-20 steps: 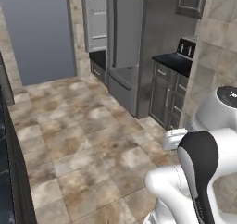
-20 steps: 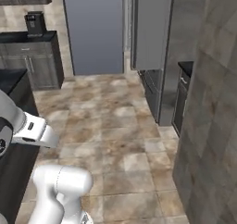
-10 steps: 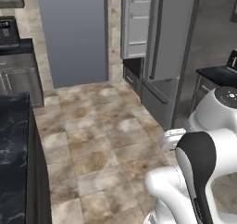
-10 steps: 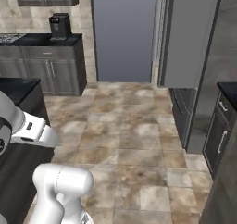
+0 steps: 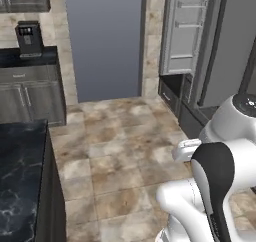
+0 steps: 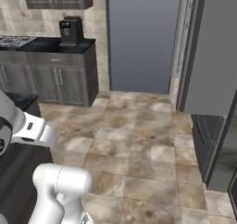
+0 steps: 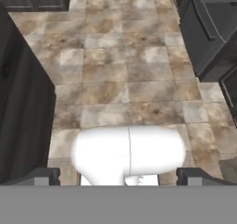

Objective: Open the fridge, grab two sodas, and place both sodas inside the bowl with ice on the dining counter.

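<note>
The fridge [image 5: 227, 51] stands at the right, tall and grey with a dark bar handle. One of its doors [image 5: 181, 31] is swung open and shows white shelves. In the right base view its grey side [image 6: 210, 56] rises at the right edge. A corner of the black marble dining counter [image 5: 20, 176] sits at the lower left. In the hand view my gripper [image 7: 118, 176] points down at the tiled floor, fingertips [image 7: 46, 175] wide apart, open, nothing between them. The sodas and the bowl are out of view.
A dark coffee machine [image 5: 29, 38] stands on the back-wall counter over grey cabinets [image 6: 55, 77]. A blue-grey doorway [image 5: 102, 41] opens straight ahead. Brown tiled floor [image 5: 120, 156] lies between the counter and the fridge. Dark drawer fronts [image 7: 208, 28] sit at the hand view's upper right.
The whole picture has swung: the base has turned, so the fridge slides to the right edge and the back counter and marble top come in at the left. The gripper stays open.
</note>
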